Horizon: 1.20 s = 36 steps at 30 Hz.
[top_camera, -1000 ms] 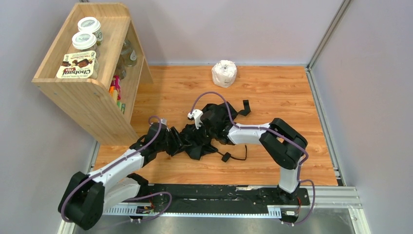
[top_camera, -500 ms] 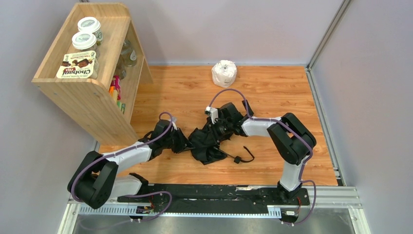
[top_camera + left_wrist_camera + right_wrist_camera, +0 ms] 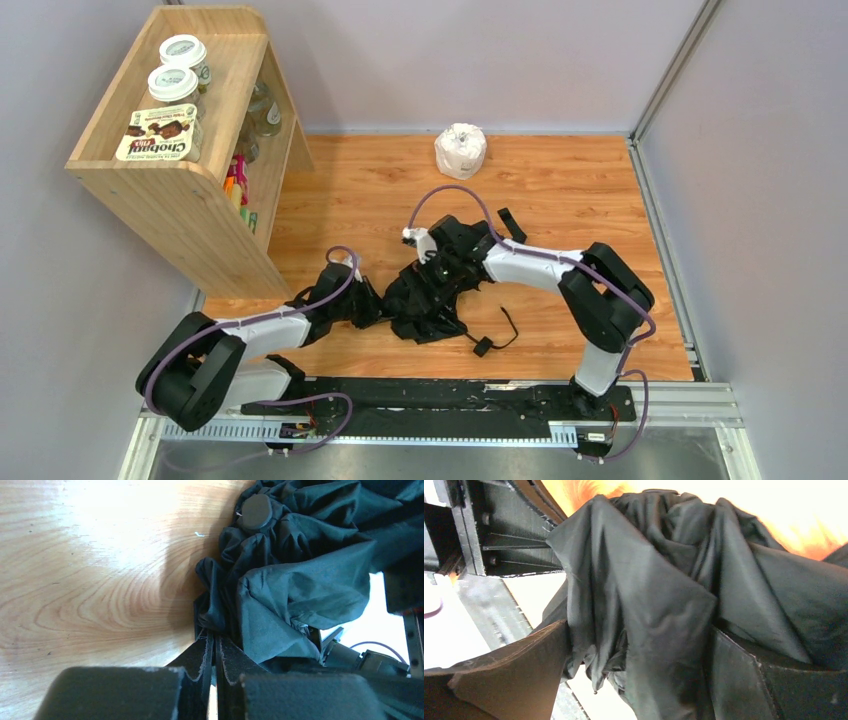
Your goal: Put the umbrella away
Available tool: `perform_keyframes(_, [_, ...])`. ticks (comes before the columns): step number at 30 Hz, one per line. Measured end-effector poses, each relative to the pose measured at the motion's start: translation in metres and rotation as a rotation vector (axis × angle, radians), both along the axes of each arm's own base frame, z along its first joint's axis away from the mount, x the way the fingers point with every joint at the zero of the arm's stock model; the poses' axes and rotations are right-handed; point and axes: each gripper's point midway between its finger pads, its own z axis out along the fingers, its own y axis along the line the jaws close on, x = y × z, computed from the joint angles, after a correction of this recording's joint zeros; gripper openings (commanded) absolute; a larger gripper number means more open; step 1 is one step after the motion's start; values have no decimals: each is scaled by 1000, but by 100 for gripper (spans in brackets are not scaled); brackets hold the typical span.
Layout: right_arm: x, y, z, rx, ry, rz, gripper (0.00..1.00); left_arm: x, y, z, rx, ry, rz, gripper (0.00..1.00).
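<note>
A wood-grain tabletop (image 3: 560, 190) carries three things: a crumpled black umbrella (image 3: 425, 300) near its middle, handle knob (image 3: 482, 347) and strap trailing toward the near edge; a white paper roll (image 3: 461, 150) by the far edge; and a wooden shelf unit (image 3: 190, 200) at the left edge.

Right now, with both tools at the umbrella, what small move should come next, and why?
Probably close the right tool. Its jaws stand wide, with bunched fabric of the umbrella between them, while the left tool is shut on a fold at the other side. A second grip would likely let both arms gather the loose fabric.
</note>
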Motion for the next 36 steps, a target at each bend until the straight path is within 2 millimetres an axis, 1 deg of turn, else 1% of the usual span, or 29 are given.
perform_keyframes(3, [-10,7,0,-123,-139,6,100,-2,1,-3,2,-3,9,6])
perform_keyframes(6, [-16,7,-9,-269,-304,-6,100,-2,2,-4,-6,-8,18,5])
perform_keyframes(9, [-18,5,-19,-393,-424,-24,100,-2,4,-3,-1,-15,26,4])
perform_keyframes(11, [-16,7,-26,-459,-471,-44,96,-3,7,-4,6,-18,35,4])
perform_keyframes(12, [-13,8,-24,-481,-495,-60,88,-4,8,-4,9,-18,42,4])
perform_keyframes(13, [-11,9,-25,-491,-504,-73,73,-3,11,-4,14,-20,53,5])
perform_keyframes(14, [-11,10,-26,-490,-501,-84,61,-2,13,-3,16,-25,63,5])
perform_keyframes(15, [-10,13,-27,-480,-490,-94,45,-1,13,-2,21,-33,67,5])
perform_keyframes(16, [-11,14,-30,-471,-476,-98,37,-2,14,-3,28,-33,70,5])
perform_keyframes(20, [-12,18,-38,-410,-425,-113,13,-2,16,0,32,-44,73,5])
perform_keyframes(21, [-11,19,-39,-395,-418,-116,3,-1,16,1,32,-50,74,6])
perform_keyframes(22, [-10,20,-39,-381,-412,-117,0,0,16,3,32,-58,78,5])
perform_keyframes(24, [-8,21,-40,-351,-403,-124,0,2,17,5,34,-71,83,6])
perform_keyframes(26, [-7,21,-40,-325,-395,-127,0,3,17,8,38,-78,81,11])
perform_keyframes(28, [-7,21,-38,-289,-388,-131,0,4,17,13,39,-89,72,26])
perform_keyframes(29, [-7,21,-37,-275,-385,-133,0,3,17,16,36,-98,67,31])
perform_keyframes(30, [-7,22,-34,-251,-379,-132,0,3,16,20,30,-109,61,40])
perform_keyframes(32, [-6,22,-30,-202,-347,-124,0,2,16,33,8,-143,57,48])
perform_keyframes(34, [-6,22,-27,-157,-305,-109,0,3,16,48,-17,-169,61,50])
perform_keyframes(35, [-11,23,-26,-133,-277,-85,0,3,16,56,-34,-185,67,51])
perform_keyframes(36, [-8,20,-25,-110,-244,-84,0,4,16,65,-51,-202,74,54])
